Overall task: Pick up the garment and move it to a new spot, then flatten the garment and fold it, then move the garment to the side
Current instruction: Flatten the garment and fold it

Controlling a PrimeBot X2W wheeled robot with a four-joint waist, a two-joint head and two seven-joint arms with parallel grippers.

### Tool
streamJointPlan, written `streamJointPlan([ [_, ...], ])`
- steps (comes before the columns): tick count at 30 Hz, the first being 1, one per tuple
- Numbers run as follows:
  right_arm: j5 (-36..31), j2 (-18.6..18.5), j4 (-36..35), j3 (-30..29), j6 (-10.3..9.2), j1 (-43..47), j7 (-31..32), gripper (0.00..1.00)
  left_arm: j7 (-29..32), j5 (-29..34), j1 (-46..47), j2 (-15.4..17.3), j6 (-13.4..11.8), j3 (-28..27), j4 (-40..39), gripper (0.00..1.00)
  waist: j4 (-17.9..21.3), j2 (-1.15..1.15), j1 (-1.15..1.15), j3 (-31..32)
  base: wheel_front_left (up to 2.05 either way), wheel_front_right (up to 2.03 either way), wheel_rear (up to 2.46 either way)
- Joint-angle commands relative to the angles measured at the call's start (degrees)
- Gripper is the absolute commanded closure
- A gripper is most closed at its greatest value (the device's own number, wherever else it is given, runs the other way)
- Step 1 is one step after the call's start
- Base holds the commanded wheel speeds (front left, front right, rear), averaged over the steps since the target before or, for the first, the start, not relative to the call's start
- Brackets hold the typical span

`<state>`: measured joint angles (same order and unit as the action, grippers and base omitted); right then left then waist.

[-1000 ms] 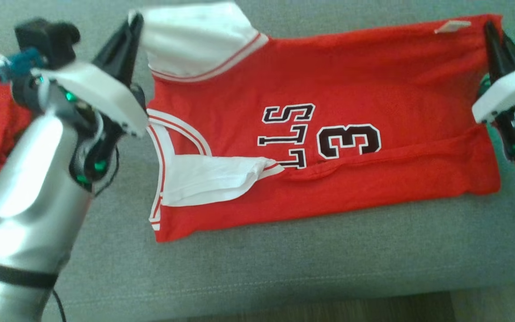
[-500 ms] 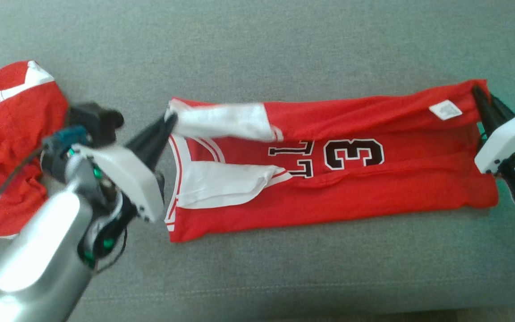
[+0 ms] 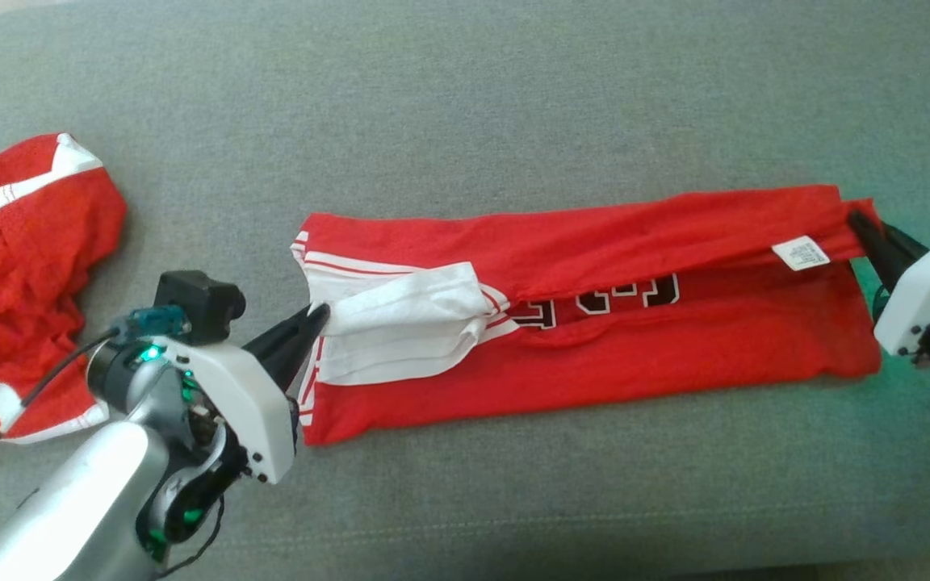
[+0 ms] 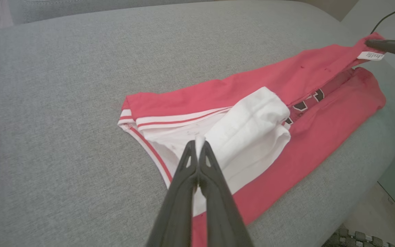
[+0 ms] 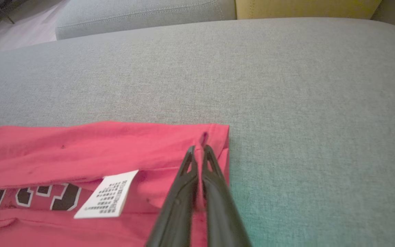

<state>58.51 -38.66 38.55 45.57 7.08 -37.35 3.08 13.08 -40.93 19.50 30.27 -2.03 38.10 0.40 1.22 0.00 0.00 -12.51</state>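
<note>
- Gripping red jersey [image 3: 634,355] by its white sleeve edge in left gripper [image 3: 320,312], clamped tight.
- Pinching hem corner beside care label [image 3: 800,254] in right gripper [image 3: 854,218], likewise clamped.
- Stretched lengthways on grey sofa cushion [image 3: 513,105], upper edge folded over lettering.
- Well apart at left: crumpled red garment [image 3: 29,266].

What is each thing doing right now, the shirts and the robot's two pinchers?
red jersey: lying on the grey cushion, far long edge folded over its number, held at both ends.
left gripper: shut on the jersey's white sleeve end.
right gripper: shut on the jersey's hem corner.
white label: turned out, face up.
other red garment: crumpled, lying loose.
</note>
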Motion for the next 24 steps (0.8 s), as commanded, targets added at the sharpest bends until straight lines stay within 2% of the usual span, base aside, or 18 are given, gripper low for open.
streamJointPlan([
  [1,0.54,-2.60,-1.77,0.23,0.41,1.50,0.66,1.00,0.17,-0.33,1.79,2.42,-0.35,-2.64,-1.94,1.00,0.11,0.00,0.00,0.11,0.00,0.00,0.00],
  [8,0.74,-5.14,-5.39,1.16,0.41,3.70,4.41,1.00,1.44,-1.28,1.12,2.60,-0.40,-2.12,-1.73,1.00,0.19,0.00,0.00,0.70,0.00,0.00,0.00],
  [14,2.21,-5.68,-6.81,0.82,0.41,5.47,6.85,1.00,1.28,-1.45,-0.28,2.44,-0.32,-1.26,-0.67,1.00,0.40,0.00,0.00,1.52,0.00,0.00,0.00],
  [15,2.40,-5.73,-7.09,0.77,0.41,5.94,7.27,0.57,1.24,-1.46,-0.63,2.36,-0.33,-1.02,-0.55,1.00,0.40,0.00,0.00,1.67,0.00,0.00,0.00],
  [16,2.62,-5.78,-7.35,0.65,0.41,6.42,7.58,0.00,1.17,-1.42,-0.94,2.28,-0.39,-0.82,-0.47,1.00,0.40,0.00,0.00,1.78,0.00,0.00,0.00],
  [17,2.86,-5.82,-7.52,0.44,0.41,6.88,7.84,0.00,1.09,-1.40,-1.25,2.22,-0.48,-0.66,-0.34,0.83,0.41,0.00,0.00,1.90,0.00,0.00,0.00],
  [18,3.03,-5.93,-7.71,0.05,0.41,7.70,8.27,0.00,0.94,-1.44,-1.84,2.15,-0.75,-0.49,-0.01,0.00,0.48,0.00,0.00,2.19,0.00,0.00,0.00],
  [24,4.06,-5.55,-8.06,-2.66,0.41,9.04,7.83,0.00,-1.52,-2.01,-3.11,1.72,-2.18,-1.91,0.21,0.00,0.70,0.00,0.00,2.90,0.00,0.00,0.00],
])
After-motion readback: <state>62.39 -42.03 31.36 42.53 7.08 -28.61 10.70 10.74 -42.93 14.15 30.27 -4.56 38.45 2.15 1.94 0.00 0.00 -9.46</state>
